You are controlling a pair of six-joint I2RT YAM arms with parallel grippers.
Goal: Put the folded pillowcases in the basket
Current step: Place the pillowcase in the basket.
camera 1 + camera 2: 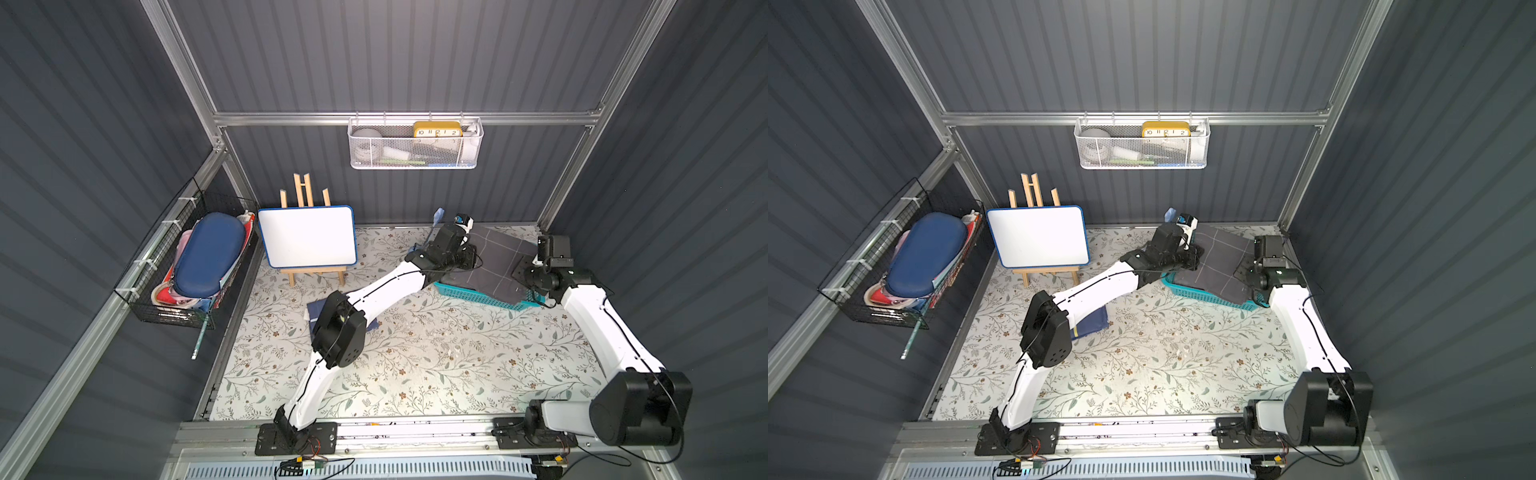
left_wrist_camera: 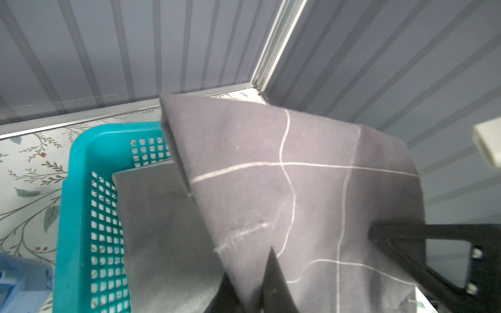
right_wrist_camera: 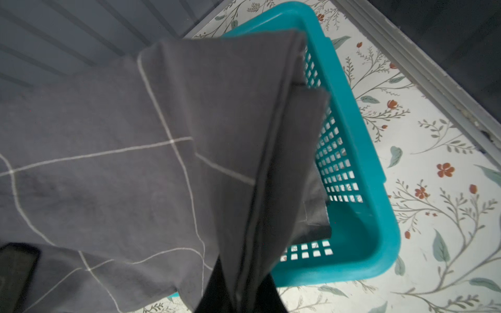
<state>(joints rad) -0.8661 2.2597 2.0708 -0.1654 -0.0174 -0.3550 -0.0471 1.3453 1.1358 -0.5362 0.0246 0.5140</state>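
Your left claw (image 2: pixel 249 281) and right claw (image 3: pixel 241 290) each pinch 1 edge of the pillowcase (image 1: pixel 498 259), stretched between them, its lower fold hanging into the basket (image 1: pixel 478 296) beneath. Lower both together, level, and let go only once the folds sit inside the rim.

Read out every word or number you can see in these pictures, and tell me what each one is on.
"10 11 12 1 2": face of the yellow clock in the white mesh wall basket; the lower numerals are hidden.
Whiteboard: blank.
Pillowcase: white grid lines only, no text.
Packs in the black wire basket: print too blurred to read.
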